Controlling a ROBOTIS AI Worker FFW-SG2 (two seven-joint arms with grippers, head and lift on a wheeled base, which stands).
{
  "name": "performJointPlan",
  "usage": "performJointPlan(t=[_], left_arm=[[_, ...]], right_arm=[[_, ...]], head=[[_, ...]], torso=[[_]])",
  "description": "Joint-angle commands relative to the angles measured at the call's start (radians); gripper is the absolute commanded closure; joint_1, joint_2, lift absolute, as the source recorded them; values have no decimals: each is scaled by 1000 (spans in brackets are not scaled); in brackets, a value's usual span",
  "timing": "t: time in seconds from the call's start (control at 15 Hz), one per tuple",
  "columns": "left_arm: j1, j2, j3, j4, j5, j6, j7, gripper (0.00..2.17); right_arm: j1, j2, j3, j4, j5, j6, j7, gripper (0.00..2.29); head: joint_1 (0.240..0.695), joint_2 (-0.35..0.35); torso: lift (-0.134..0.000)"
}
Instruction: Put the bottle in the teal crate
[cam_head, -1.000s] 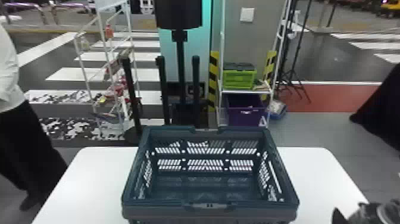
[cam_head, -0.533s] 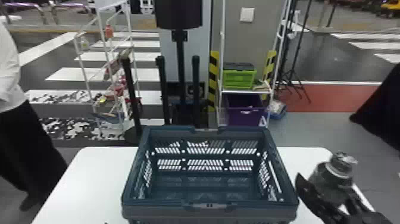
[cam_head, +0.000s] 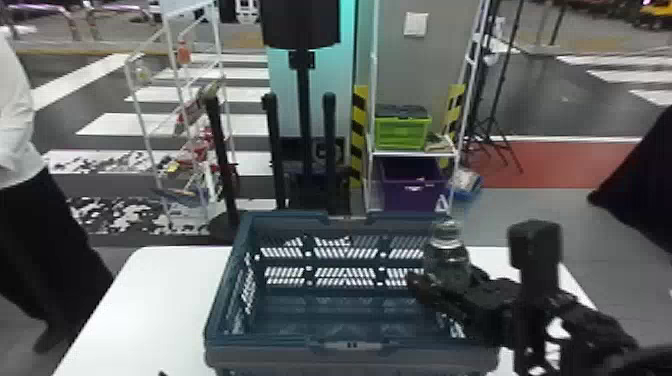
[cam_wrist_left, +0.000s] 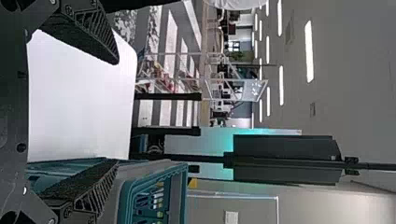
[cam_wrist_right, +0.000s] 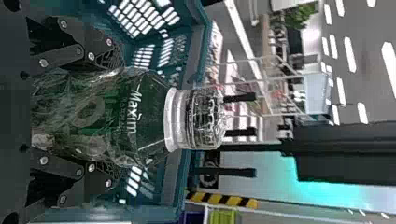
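In the head view my right gripper (cam_head: 440, 287) is at the right side of the teal crate (cam_head: 350, 344), over its right wall, shut on the bottle (cam_head: 446, 255), which stands upright with its cap up. In the right wrist view the bottle (cam_wrist_right: 112, 114), green with a clear cap, sits between the fingers of my right gripper (cam_wrist_right: 109, 116), and crate walls (cam_wrist_right: 196, 51) lie beyond it. In the left wrist view my left gripper (cam_wrist_left: 114, 112) is open with nothing between its fingers, beside the crate (cam_wrist_left: 177, 200).
The crate stands on a white table (cam_head: 150, 300). Behind the table are a black post stand (cam_head: 302, 100), a white rack (cam_head: 172, 115) and a shelf with a green box (cam_head: 402, 132) and a purple bin (cam_head: 412, 185). A person stands at the far left.
My right arm has come in from the lower right edge and moved left and slightly down with the bottle, from beyond the table's right side to the crate's right wall.
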Motion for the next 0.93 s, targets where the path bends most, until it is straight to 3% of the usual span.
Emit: performJointPlan(t=[0.0,0.27,0.47,0.87], left_arm=[[3,-4,14,8,9,-10,-1,137],[9,-7,31,8,15,-10,-1,137],[17,-10,41,6,20,-13,-3,137],[32,-22,61,8,20,-38,-7,137]], right_arm=[[-129,-21,105,102,32,120,5,1956],[-289,-15,224,284,54,170,34,1956],[-380,8,288,418,44,170,37,1959],[-482,64,328,619,40,176,57,1956]], head=[[499,0],[499,0],[499,0],[499,0]], torso=[[0],[0],[0],[0]])
